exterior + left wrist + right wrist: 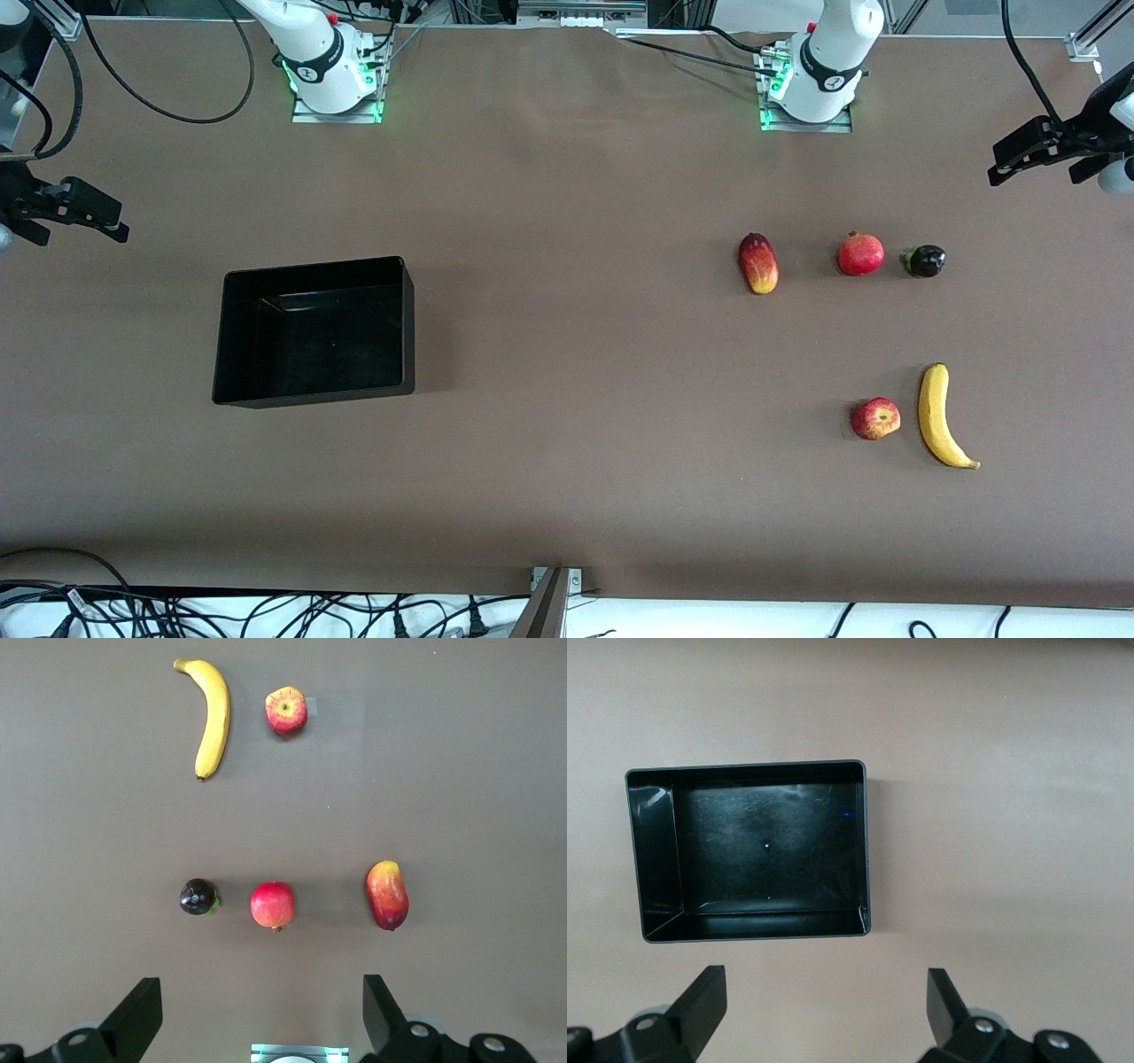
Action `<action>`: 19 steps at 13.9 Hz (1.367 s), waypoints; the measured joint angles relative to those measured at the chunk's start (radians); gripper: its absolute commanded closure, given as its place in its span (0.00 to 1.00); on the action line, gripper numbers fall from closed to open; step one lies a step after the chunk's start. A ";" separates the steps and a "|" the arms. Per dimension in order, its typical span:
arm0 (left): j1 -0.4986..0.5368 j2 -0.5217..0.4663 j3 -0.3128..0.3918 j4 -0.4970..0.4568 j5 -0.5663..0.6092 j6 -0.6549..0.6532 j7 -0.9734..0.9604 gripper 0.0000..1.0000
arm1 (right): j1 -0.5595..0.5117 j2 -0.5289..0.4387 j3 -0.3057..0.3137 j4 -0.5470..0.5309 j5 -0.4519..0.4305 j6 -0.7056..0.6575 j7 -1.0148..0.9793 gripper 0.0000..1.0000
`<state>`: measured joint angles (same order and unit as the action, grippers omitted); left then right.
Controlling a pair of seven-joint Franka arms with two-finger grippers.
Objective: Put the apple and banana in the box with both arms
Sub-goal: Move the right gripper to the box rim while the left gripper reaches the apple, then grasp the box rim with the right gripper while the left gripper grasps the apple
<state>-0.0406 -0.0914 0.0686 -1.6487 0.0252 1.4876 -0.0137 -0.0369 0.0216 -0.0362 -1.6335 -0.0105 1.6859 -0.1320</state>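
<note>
The apple [875,418] lies beside the banana [936,415] at the left arm's end of the table, near the front camera. Both also show in the left wrist view, the apple [286,711] and the banana [215,718]. The black box [408,328] stands empty toward the right arm's end and also shows in the right wrist view [866,850]. My left gripper [1001,170] hangs high over the left arm's end of the table, open and empty [261,1010]. My right gripper [111,226] hangs high over the right arm's end, open and empty [827,1005].
A mango [758,262], a pomegranate [860,254] and a small dark fruit [925,260] lie in a row farther from the front camera than the apple. Bare brown table lies between the box and the fruit. Cables lie along the table's near edge.
</note>
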 measured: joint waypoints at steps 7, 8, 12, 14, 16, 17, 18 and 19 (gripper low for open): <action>0.000 0.208 0.000 0.118 0.000 0.022 -0.026 0.00 | 0.002 0.040 0.005 0.000 0.000 -0.066 0.000 0.00; 0.000 0.247 0.000 0.139 0.000 0.042 -0.026 0.00 | 0.002 0.053 0.005 0.000 0.000 -0.066 0.000 0.00; 0.012 0.368 0.007 0.222 0.000 0.062 -0.019 0.00 | 0.001 0.115 0.002 -0.022 -0.005 -0.047 -0.020 0.00; 0.025 0.412 0.009 0.229 0.000 0.139 -0.007 0.00 | 0.000 0.173 -0.007 -0.044 -0.028 0.037 -0.028 0.00; 0.032 0.473 0.009 0.229 0.000 0.244 -0.002 0.00 | -0.001 0.252 -0.030 -0.066 -0.045 0.115 -0.030 0.00; 0.033 0.510 0.009 0.230 0.000 0.288 -0.002 0.00 | -0.004 0.286 -0.042 -0.088 -0.045 0.168 -0.032 0.00; 0.034 0.550 0.009 0.231 0.000 0.322 -0.002 0.00 | -0.009 0.313 -0.050 -0.131 -0.045 0.257 -0.037 0.00; 0.039 0.579 0.009 0.233 0.000 0.335 -0.002 0.00 | -0.017 0.326 -0.053 -0.180 -0.045 0.340 -0.045 0.00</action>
<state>-0.0020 0.4872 0.0772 -1.4157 0.0251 1.8229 -0.0161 -0.0536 0.3480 -0.0893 -1.8133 -0.0558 2.0255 -0.1771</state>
